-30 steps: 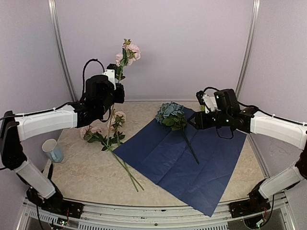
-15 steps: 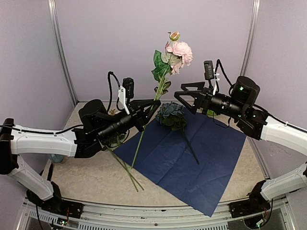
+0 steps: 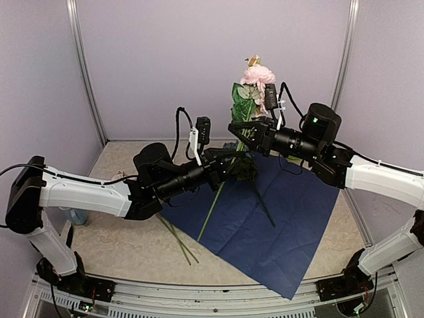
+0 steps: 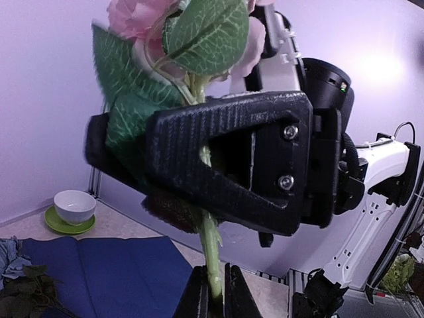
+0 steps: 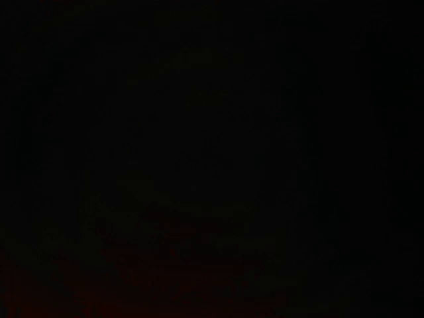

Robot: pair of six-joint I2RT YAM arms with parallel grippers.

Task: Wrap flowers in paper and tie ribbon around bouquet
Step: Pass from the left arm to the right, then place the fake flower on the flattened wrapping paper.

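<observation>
A pink flower (image 3: 258,74) stands upright in the air over the dark blue paper (image 3: 278,225), its long stem (image 3: 211,213) hanging below. My left gripper (image 3: 228,164) is shut on that stem (image 4: 212,262), low down between its fingertips (image 4: 213,295). My right gripper (image 3: 240,129) reaches in higher up, with one black finger (image 4: 225,159) on each side of the stem below the leaves (image 4: 205,33). Their gap is hidden, and the right wrist view is black. Blue-grey flowers (image 4: 8,255) lie on the paper (image 4: 99,265). The ribbon is out of view.
More loose flower stems (image 3: 177,242) lie on the table left of the paper. A light blue cup (image 3: 78,216) stands at the left, behind my left arm. A white bowl on a green saucer (image 4: 73,207) sits near the back wall.
The left arm has carried the pink flower rightward over the paper. The right gripper has risen higher and narrowed round the stem.
</observation>
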